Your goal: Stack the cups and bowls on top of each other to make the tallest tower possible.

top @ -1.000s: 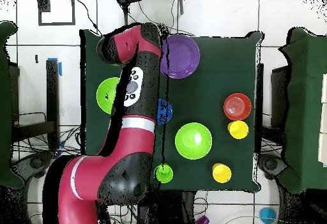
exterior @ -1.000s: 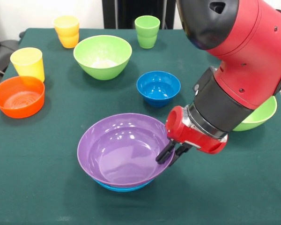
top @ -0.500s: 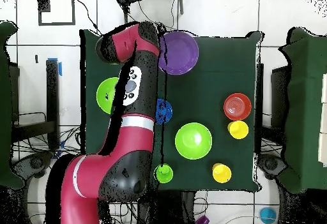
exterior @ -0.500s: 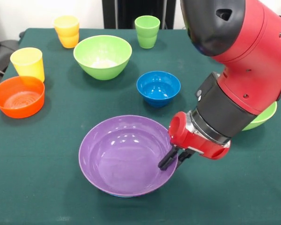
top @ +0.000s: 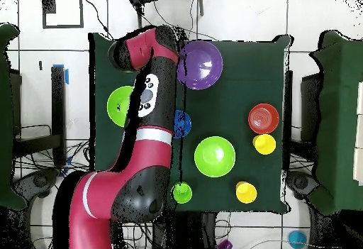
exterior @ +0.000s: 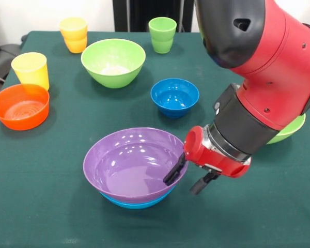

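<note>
The wide purple bowl [exterior: 126,166] sits nested in the large blue bowl [exterior: 137,203], of which only a strip shows beneath; they form the low tower near the table's front. My gripper [exterior: 182,185] is open at the purple bowl's right rim, with one finger [exterior: 174,173] inside the rim and the other [exterior: 200,184] outside it. In the overhead view the purple bowl [top: 200,64] lies beside the arm, which hides the gripper. The small blue bowl [exterior: 174,96], a light green bowl [exterior: 113,62] and the orange bowl [exterior: 20,106] stand apart.
A second light green bowl [exterior: 292,128] is half hidden behind the arm at the right. A yellow cup [exterior: 30,70] stands by the orange bowl. An orange-yellow cup [exterior: 74,34] and a light green cup [exterior: 162,34] stand along the far edge.
The fingers were close together at the purple bowl's rim and have spread apart. The bowl has shifted slightly, and the blue bowl under it shows more.
</note>
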You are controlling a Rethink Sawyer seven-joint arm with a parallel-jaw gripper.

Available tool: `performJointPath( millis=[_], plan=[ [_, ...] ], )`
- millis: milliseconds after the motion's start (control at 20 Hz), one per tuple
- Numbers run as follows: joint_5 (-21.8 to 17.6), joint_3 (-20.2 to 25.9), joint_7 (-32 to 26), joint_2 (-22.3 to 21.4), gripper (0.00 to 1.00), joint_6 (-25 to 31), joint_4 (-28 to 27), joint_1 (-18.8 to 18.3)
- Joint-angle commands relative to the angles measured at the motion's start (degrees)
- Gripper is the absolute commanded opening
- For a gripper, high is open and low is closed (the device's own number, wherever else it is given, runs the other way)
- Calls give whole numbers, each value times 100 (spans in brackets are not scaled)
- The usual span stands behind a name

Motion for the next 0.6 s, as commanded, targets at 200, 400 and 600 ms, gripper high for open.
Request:
performJointPath(
  millis=[200, 400, 600],
  plan=[
    [144, 468, 543, -490, 100, 74, 1043, -97],
    [142, 545, 435, -581, 100, -118, 1203, -171],
    [274, 723, 166, -1012, 100, -73, 1521, -145]
  ],
)
